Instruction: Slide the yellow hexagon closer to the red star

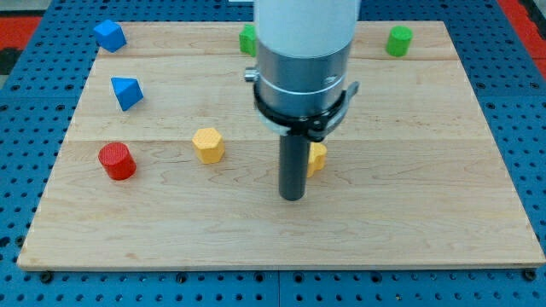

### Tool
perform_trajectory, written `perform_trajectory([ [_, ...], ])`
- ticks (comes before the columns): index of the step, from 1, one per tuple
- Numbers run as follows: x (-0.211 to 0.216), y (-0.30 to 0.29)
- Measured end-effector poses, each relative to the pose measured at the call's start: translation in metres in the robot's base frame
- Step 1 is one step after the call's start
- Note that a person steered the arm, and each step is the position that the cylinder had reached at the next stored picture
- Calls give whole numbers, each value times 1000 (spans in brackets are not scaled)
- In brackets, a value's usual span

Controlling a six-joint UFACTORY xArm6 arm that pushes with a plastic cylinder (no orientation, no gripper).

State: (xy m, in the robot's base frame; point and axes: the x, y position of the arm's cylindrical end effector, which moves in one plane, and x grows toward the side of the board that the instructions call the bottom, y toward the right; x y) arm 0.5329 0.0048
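- Camera view: my tip [293, 197] sits lower centre, bare, grasping nothing, touching no block I can confirm;
- yellow hexagon [208, 144] lies well to its left, slightly higher;
- no red star visible, perhaps hidden behind the arm.

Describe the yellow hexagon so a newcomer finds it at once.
Start at the wooden board, then its left half. The yellow hexagon sits right of the red cylinder, left of my tip. The other yellow block hides partly behind the rod.
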Motion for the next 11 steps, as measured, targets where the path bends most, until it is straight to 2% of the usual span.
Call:
perform_trajectory([
  [1,4,-65],
  [2,-12,-105],
  [4,-66,-88],
  [5,-82,-18],
  [6,-83,-6],
  [8,-48,-107],
  [9,-65,-112],
  [10,-92,-80],
  [11,-102,-3],
])
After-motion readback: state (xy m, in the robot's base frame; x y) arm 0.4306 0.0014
